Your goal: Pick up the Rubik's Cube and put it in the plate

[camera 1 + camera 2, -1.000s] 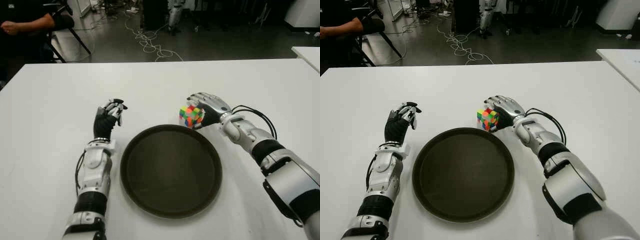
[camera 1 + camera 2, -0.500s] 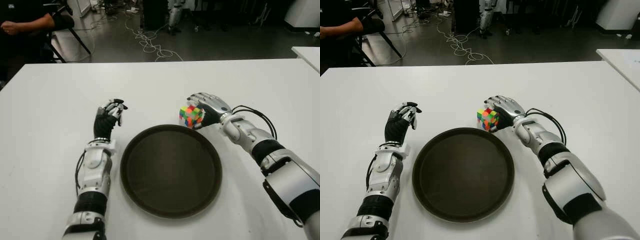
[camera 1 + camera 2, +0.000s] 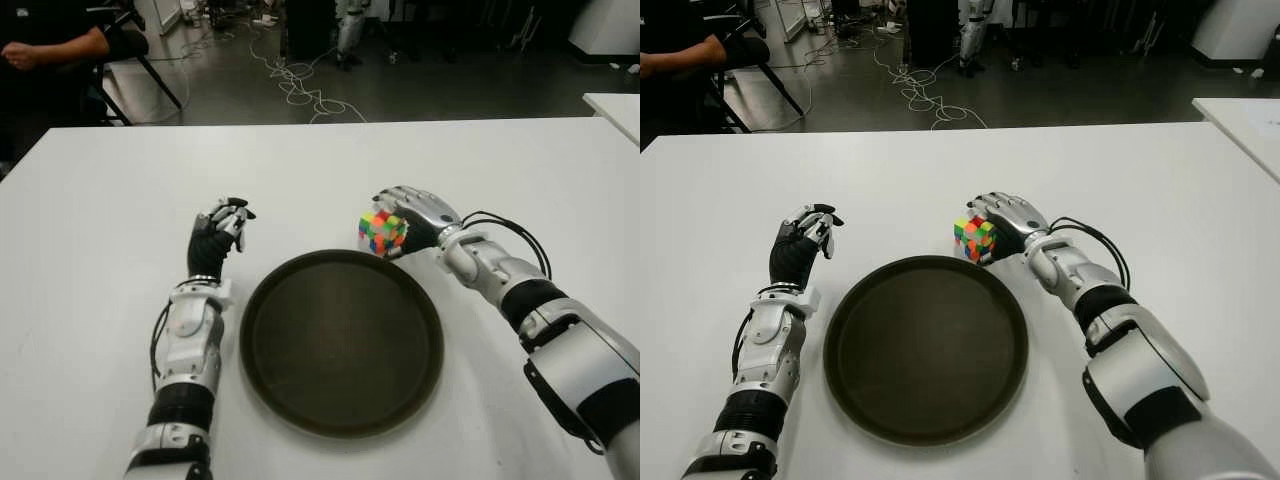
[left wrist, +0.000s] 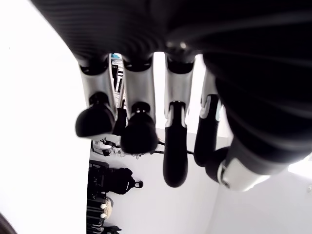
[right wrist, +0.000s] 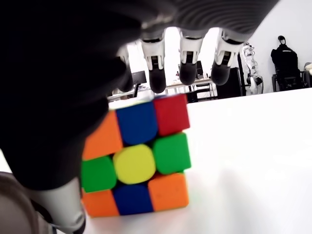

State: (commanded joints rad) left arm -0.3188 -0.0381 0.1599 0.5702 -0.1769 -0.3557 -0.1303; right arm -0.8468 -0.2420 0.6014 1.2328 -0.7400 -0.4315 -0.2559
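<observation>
A: Rubik's Cube is the prize here, but take the stage first: a broad white table (image 3: 320,160), and on its near half a big round dark-brown plate (image 3: 342,342) sitting dead centre between the two arms.

B: Sensible spot, I'd say. Either arm could reach that plate.

A: Now the silver-and-black right hand (image 3: 415,218), just past the plate's far-right rim. Its fingers (image 5: 157,78) arch over the multicoloured Rubik's Cube (image 3: 382,232) and the thumb side presses the near flank, but it's not yet closed on the cube.

B: Lifted?

A: Not by the right wrist view: the cube's bottom edge looks planted on the table, just outside the plate's rim. My read is that the hand has still to close before the lift.

B: And the other one?

A: The black-and-silver left hand (image 3: 219,232) shows left of the plate, fingers curled loosely together, holding nothing, likely kept clear of the route.

B: Short hop, then: up, over the rim, down.
</observation>
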